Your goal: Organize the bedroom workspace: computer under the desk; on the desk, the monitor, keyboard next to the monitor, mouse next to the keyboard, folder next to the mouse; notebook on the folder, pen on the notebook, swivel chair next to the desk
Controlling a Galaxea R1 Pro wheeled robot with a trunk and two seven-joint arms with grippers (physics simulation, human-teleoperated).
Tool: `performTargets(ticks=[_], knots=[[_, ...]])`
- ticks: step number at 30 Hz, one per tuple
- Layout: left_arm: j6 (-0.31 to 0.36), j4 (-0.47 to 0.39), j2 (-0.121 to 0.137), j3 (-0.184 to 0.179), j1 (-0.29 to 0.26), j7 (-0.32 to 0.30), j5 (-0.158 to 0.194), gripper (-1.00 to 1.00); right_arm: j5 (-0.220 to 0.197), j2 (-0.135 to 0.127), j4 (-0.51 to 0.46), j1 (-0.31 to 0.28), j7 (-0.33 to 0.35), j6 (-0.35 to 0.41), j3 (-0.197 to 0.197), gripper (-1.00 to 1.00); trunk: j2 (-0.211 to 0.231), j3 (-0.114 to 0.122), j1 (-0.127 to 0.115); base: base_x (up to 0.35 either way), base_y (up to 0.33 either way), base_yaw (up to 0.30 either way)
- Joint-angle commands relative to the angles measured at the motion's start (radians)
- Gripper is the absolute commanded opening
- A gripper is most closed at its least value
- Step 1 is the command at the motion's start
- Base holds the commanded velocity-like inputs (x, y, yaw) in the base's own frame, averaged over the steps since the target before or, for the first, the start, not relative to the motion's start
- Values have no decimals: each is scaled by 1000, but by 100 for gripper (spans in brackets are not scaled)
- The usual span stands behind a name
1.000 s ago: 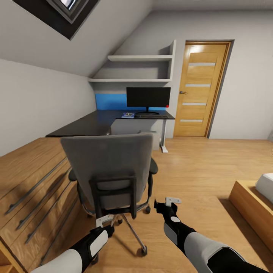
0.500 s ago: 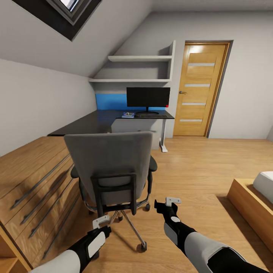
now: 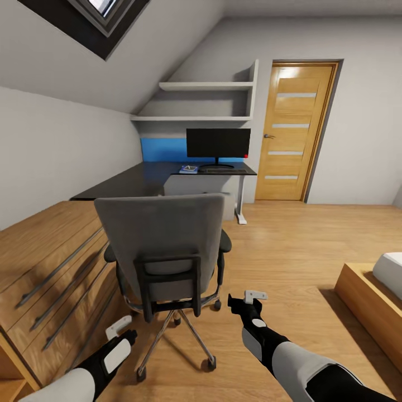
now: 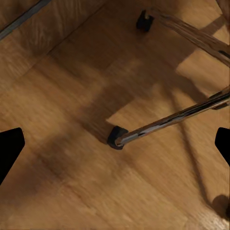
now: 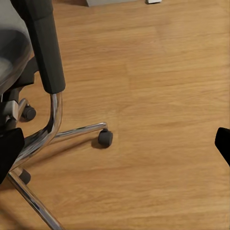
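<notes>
I see the swivel chair [image 3: 163,245] at centre frame, its back toward me, on the wood floor [image 3: 290,245]. The monitor [image 3: 218,143] stands on the desk [image 3: 167,174] beyond. My left gripper [image 3: 120,329] and right gripper [image 3: 248,300] both hang wide, holding nothing.

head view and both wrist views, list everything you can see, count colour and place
swivel chair: 1, grey with black frame and chrome base, on the floor in front of the robot, back toward the camera
desk: 1, black, along the far wall
monitor: 1, black, on the desk
small item: 1, blue, on the desk left of the monitor; too small to identify
shelves: 2, white, above the desk
door: 1, wooden, shut, right of the desk
drawer unit: 1, wooden, left of the chair
left gripper: 1, black and white, fingers apart, beside the chair base
right gripper: 1, same colours, fingers apart, right of the chair
</notes>
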Motion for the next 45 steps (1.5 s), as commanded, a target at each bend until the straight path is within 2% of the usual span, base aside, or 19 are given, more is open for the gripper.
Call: performTargets(ticks=[1,12,28,35,45], knots=[[-3,-2,4,-7,0,7,13,100,-8,0,1,-1,-4,-3,9,100,0,-1,0,0,0,0],[-25,-2,23,-4,0,2,19,100,-8,0,2,-1,-4,-3,10,100,0,-1,0,181,0,0],[-26,-3,23,-5,0,2,19,100,-4,0,2,-1,-1,-3,13,100,0,-1,0,42,0,-63],[-27,-5,22,-7,0,2,17,100,62,1,2,0,-1,-3,13,100,0,-1,0,14,0,-153],[-27,-5,20,-11,0,0,13,100,72,2,2,-1,-2,-3,13,100,0,-1,0,200,-92,-38]])
